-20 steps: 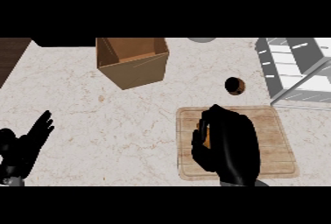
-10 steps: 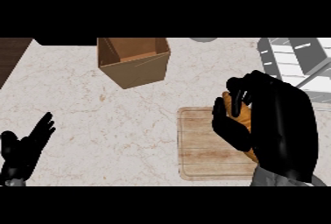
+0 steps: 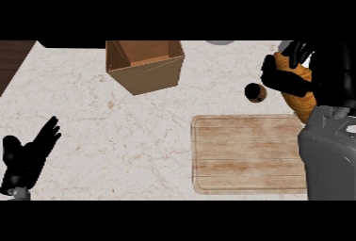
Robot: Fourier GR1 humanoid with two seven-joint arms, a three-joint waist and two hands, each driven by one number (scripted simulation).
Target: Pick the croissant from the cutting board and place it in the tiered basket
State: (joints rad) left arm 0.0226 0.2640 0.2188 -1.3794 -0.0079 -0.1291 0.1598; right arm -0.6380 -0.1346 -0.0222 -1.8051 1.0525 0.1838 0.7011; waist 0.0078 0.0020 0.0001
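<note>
Right hand (image 3: 295, 70) is curled round the golden-brown croissant (image 3: 300, 96), carried at the view's right edge beyond the bare wooden cutting board (image 3: 243, 155); tiered basket isn't visible, so keep it level, clear the small dark bowl (image 3: 256, 92), release only once inside a tier.

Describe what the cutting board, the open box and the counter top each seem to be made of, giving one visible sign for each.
Cutting board: seemingly wood, matt, with pale brown grain streaks and lines across it.
Open box: probably cardboard, plain flat brown, thin walls, no gloss.
Counter top: looks like marble or similar stone, off-white with faint brownish veins; the finish is hard to judge.
</note>
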